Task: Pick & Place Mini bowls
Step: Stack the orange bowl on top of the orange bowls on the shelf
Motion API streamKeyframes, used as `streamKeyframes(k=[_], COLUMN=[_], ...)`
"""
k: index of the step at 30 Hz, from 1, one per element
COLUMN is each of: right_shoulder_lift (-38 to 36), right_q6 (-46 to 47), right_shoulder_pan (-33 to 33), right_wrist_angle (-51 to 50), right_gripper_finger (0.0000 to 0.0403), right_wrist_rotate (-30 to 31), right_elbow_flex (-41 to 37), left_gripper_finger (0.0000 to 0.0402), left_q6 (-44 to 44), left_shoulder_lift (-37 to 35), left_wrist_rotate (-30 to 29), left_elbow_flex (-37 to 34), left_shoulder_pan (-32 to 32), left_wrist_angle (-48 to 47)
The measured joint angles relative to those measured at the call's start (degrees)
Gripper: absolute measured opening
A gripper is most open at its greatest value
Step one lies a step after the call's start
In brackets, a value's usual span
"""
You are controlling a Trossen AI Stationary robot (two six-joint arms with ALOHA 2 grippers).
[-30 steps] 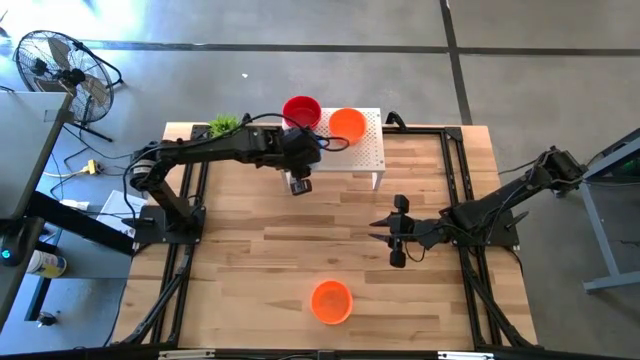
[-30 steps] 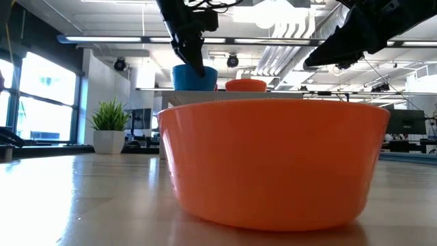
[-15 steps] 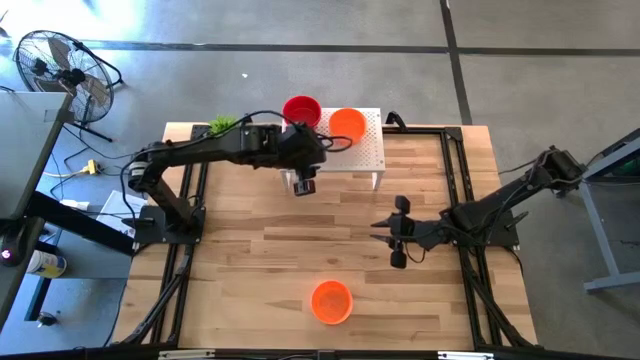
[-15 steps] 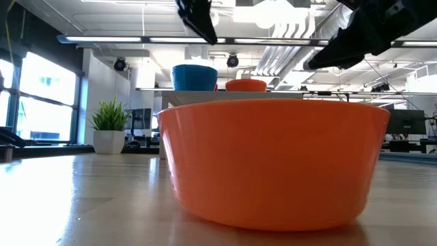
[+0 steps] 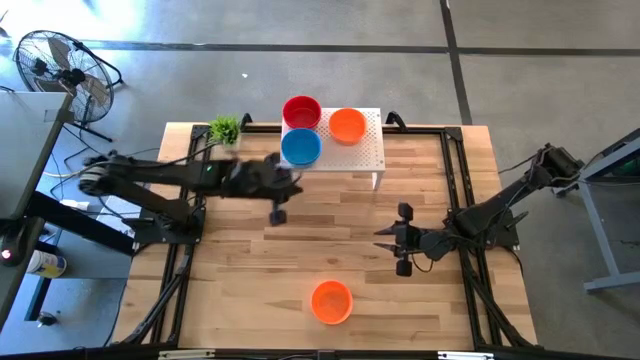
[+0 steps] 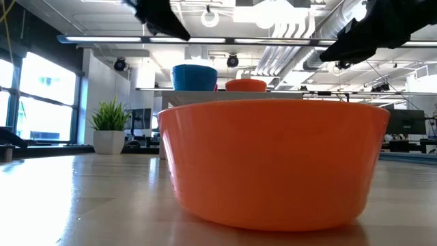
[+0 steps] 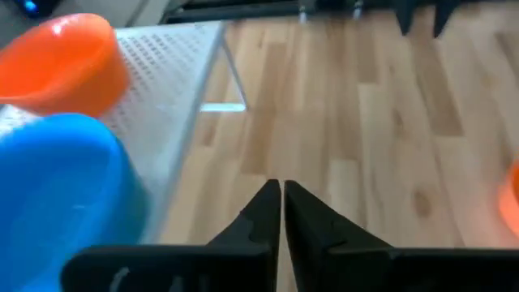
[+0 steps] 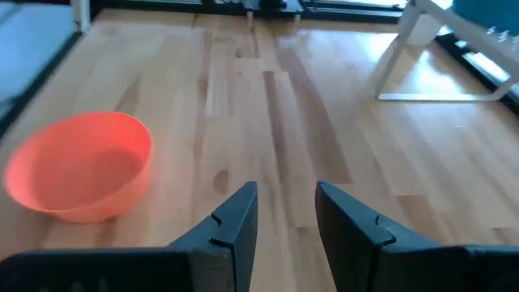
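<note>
On the white perforated stand (image 5: 365, 150) at the table's far side, a blue mini bowl (image 5: 300, 147) rests upright near the left end, with an orange one (image 5: 347, 125) beside it. A red bowl (image 5: 301, 111) sits at the stand's far left corner. Another orange bowl (image 5: 331, 301) stands on the table near the front edge. My left gripper (image 5: 277, 212) is shut and holds nothing, hovering over the table just in front of the stand and left of the blue bowl (image 7: 57, 186). My right gripper (image 8: 285, 203) is open at mid-table right, with the near orange bowl (image 8: 81, 166) ahead of it.
A small green plant (image 5: 225, 128) stands at the far left corner of the table. Black rails (image 5: 185, 250) run along the table's left and right sides. Bare wood lies between the stand and the near orange bowl (image 6: 273, 160).
My left gripper has come away from the blue bowl, risen, and swung toward the table's left and near edges. The blue bowl stays upright on the stand. My right gripper has edged toward the near edge.
</note>
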Motion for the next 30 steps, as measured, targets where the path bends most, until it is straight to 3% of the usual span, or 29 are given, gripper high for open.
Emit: streamKeyframes(k=[9,15,20,26,30], right_shoulder_lift=[2.55,13.67,24.75,34.43,39.63], right_q6=[0.43,-4.01,-4.28,8.25,11.24], right_shoulder_pan=[0.03,1.08,1.52,-1.74,-4.18], right_wrist_angle=[6.50,4.61,-2.81,-17.70,-17.47], right_gripper_finger=[0.0105,0.0076,0.0087,0.0132,0.0151], right_wrist_rotate=[-8.86,-14.35,-17.41,-17.44,-25.54], right_elbow_flex=[0.30,8.26,19.02,31.25,35.08], left_gripper_finger=[0.0002,0.0002,0.0003,0.0003,0.0003], left_q6=[-5.30,-8.34,-10.10,-12.27,-12.27], left_shoulder_lift=[-12.31,-12.97,-12.50,-12.51,-12.51], left_wrist_rotate=[-1.42,-2.43,-2.79,-3.69,-3.69], left_elbow_flex=[-27.98,-40.01,-45.40,-46.87,-46.87], left_shoulder_pan=[-6.48,-6.91,-6.94,-6.94,-6.94], left_wrist_angle=[30.96,47.67,54.99,55.60,55.58])
